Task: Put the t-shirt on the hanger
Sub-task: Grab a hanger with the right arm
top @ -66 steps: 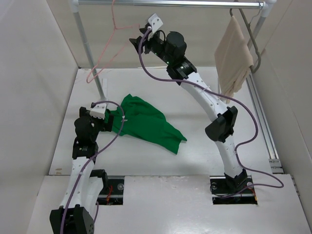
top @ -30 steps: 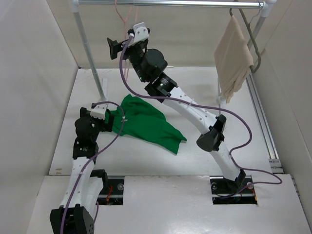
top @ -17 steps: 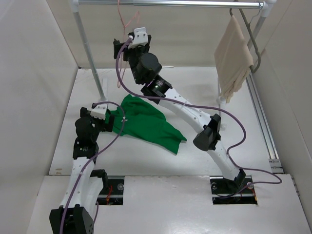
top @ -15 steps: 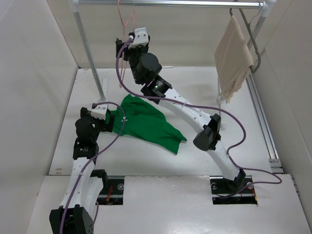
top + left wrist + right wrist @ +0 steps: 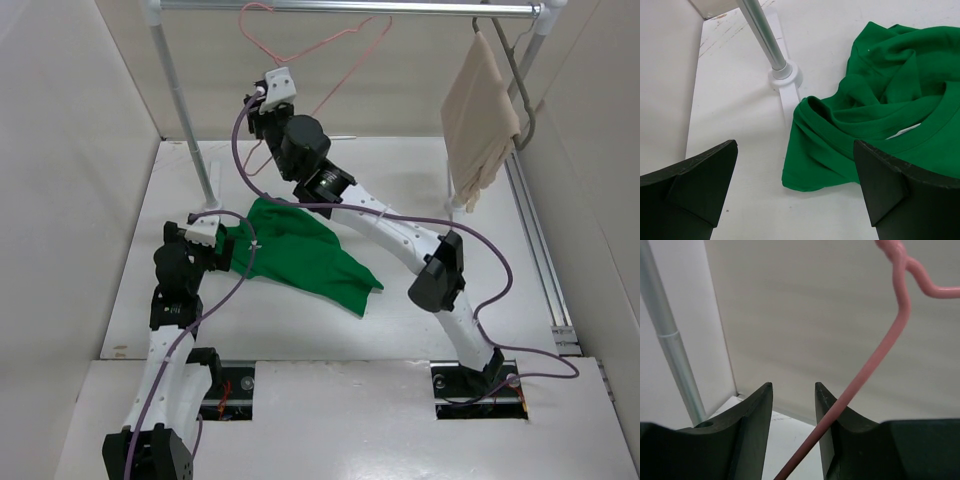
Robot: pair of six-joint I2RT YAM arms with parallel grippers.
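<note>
T-shirt crumpled on table, edge below low L hand, spread wide, empty. Hanger off rail. Its wire crosses raised R hand, narrowly apart, clamped.

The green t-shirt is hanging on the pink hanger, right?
No. The green t-shirt lies crumpled on the table; the pink hanger in the right gripper is bare, as the top external view shows.
</note>
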